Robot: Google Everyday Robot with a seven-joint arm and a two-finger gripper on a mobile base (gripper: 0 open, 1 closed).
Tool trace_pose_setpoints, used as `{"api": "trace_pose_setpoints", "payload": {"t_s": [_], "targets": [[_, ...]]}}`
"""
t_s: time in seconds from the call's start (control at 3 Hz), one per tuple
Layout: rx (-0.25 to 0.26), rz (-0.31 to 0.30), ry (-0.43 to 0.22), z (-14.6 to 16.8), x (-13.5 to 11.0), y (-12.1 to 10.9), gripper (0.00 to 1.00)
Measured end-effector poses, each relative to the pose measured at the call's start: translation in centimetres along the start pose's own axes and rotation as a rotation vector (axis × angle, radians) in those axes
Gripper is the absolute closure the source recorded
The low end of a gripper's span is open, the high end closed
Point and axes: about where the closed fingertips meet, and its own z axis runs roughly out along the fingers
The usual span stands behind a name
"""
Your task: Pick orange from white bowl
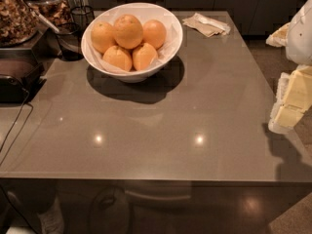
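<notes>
The white bowl [168, 47] stands at the back left of the grey-brown counter [195, 111] and holds five oranges on a white paper lining. The orange [128, 30], the largest and deepest in colour, sits on top in the middle of the pile. Paler oranges lie around and under it. My gripper [291, 101] is at the right edge of the view, pale yellow and white, over the counter's right edge. It is far to the right of the bowl and holds nothing that I can see.
A small dark glass cup [68, 41] stands just left of the bowl. Snack jars [17, 13] and a dark appliance [17, 77] fill the far left, with a black cable [14, 126] trailing down. A folded napkin [206, 24] lies at the back right. The counter's front edge [146, 179] runs across below.
</notes>
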Motion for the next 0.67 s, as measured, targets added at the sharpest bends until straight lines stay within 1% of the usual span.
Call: {"api": "trace_pose_setpoints", "payload": {"t_s": [0.33,0.67], "targets": [[0.000,0.000,0.000,0.00,-0.01,-0.01,0.00],[0.005,0.052,-0.050,-0.27,-0.89,-0.82,0.00]]}}
